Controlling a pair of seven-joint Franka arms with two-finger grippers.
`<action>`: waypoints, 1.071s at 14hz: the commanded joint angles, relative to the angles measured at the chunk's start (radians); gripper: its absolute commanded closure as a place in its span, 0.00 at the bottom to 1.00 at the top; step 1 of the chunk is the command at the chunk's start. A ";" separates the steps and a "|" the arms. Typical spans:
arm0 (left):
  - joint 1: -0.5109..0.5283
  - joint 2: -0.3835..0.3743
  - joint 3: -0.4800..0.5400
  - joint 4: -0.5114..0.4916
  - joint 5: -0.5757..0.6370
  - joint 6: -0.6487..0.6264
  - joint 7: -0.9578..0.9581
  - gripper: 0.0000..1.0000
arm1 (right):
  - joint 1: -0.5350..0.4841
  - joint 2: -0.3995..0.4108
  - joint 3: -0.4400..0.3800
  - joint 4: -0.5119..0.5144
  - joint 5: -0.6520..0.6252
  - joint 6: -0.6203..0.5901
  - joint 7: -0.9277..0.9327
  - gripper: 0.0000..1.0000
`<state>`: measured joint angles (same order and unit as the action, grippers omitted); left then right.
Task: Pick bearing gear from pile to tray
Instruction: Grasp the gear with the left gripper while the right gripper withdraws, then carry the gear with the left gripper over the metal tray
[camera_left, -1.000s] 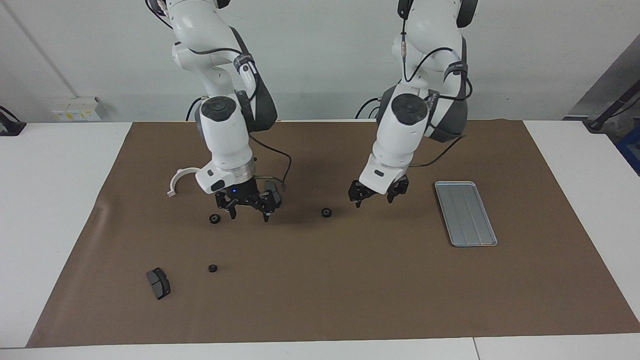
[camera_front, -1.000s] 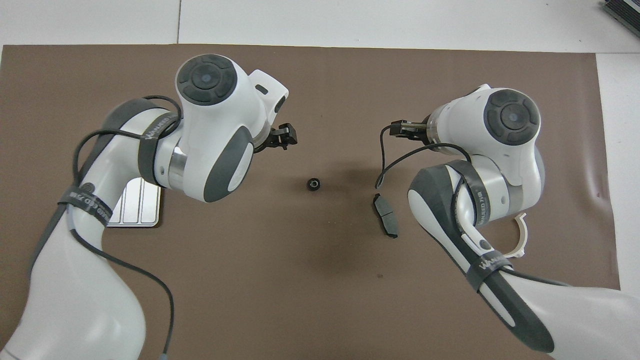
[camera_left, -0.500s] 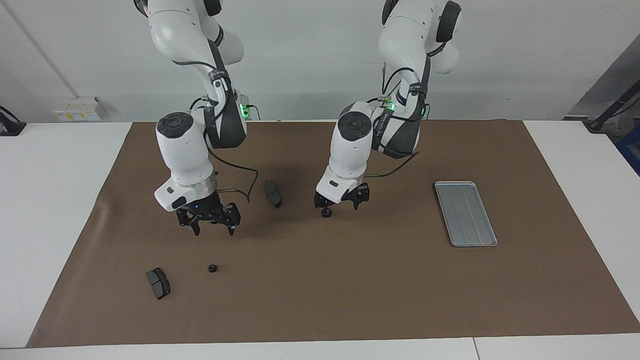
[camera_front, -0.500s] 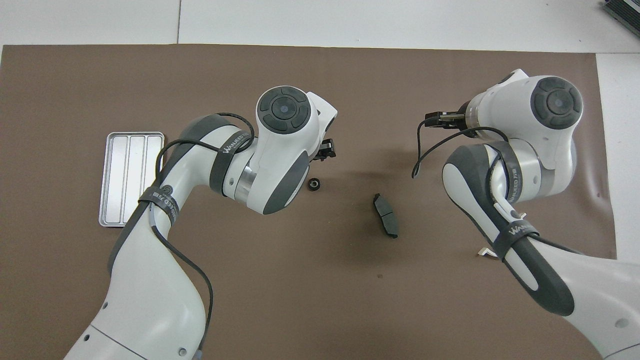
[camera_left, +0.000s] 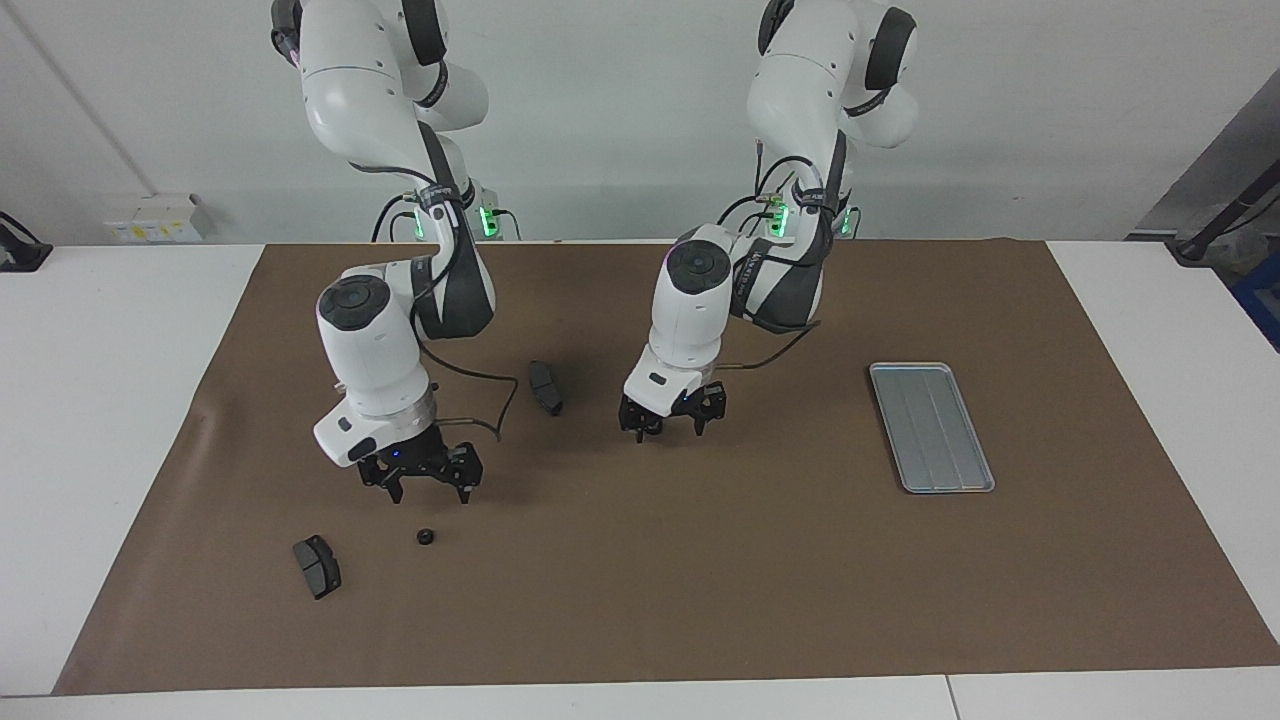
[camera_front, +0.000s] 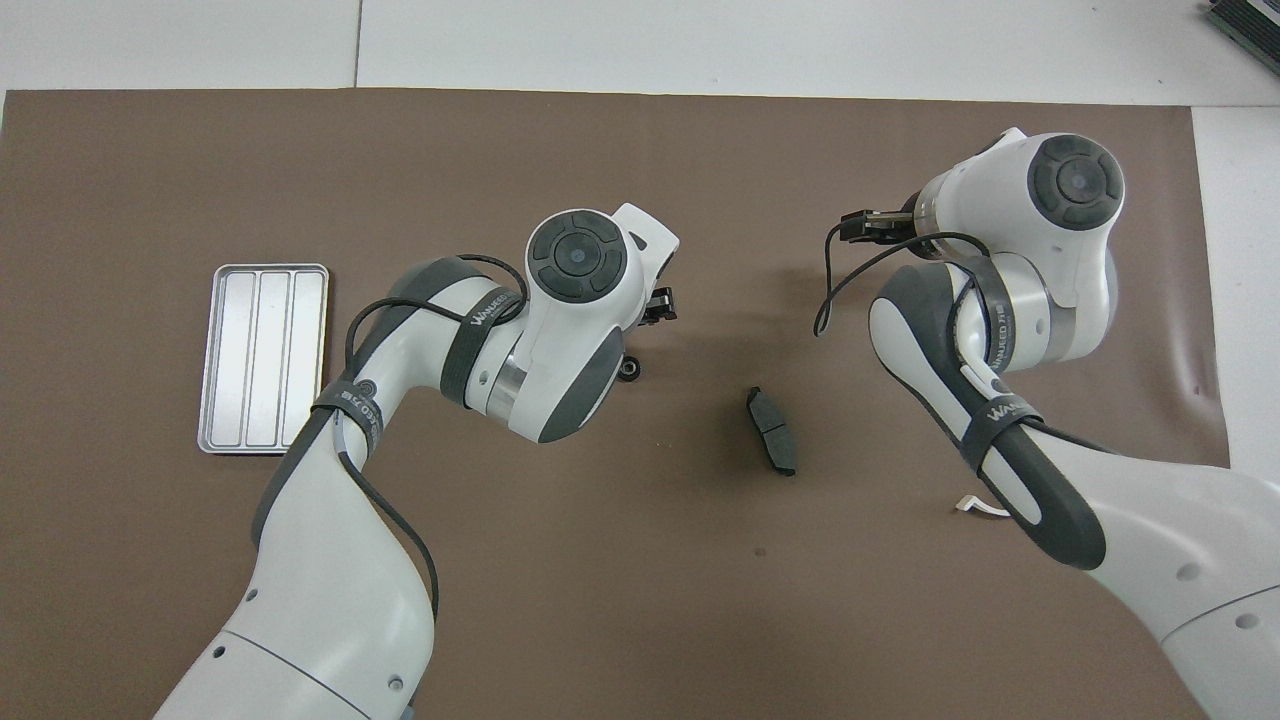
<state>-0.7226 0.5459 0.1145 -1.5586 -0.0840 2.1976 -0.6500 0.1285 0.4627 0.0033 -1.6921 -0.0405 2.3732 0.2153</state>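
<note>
My left gripper (camera_left: 668, 423) sits low over a black gear (camera_front: 630, 369), fingers spread, empty; next: straddle, clamp, carry to tray (camera_left: 931, 428). Right gripper (camera_left: 421, 481) waits spread, empty.

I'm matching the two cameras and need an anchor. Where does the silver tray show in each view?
Facing view: the tray lies flat on the brown mat at the left arm's end of the table, at the picture's right, with nothing in it.
Overhead view: the tray is at the picture's left, beside the left arm.
Shared landmark: the dark grey pad mid-table.
</note>
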 joint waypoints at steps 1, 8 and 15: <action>-0.038 -0.012 0.014 -0.054 0.018 0.047 -0.016 0.04 | -0.039 0.020 0.017 0.025 -0.015 -0.003 -0.020 0.00; -0.069 0.026 0.016 -0.054 0.016 0.044 -0.034 0.09 | -0.038 0.114 0.017 0.066 -0.036 0.041 -0.047 0.00; -0.055 0.029 0.016 -0.072 0.016 0.074 -0.040 0.21 | -0.043 0.189 0.017 0.154 -0.087 0.057 -0.047 0.09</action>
<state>-0.7769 0.5788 0.1300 -1.6038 -0.0838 2.2399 -0.6700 0.1042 0.6332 0.0043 -1.5694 -0.1065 2.4244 0.1890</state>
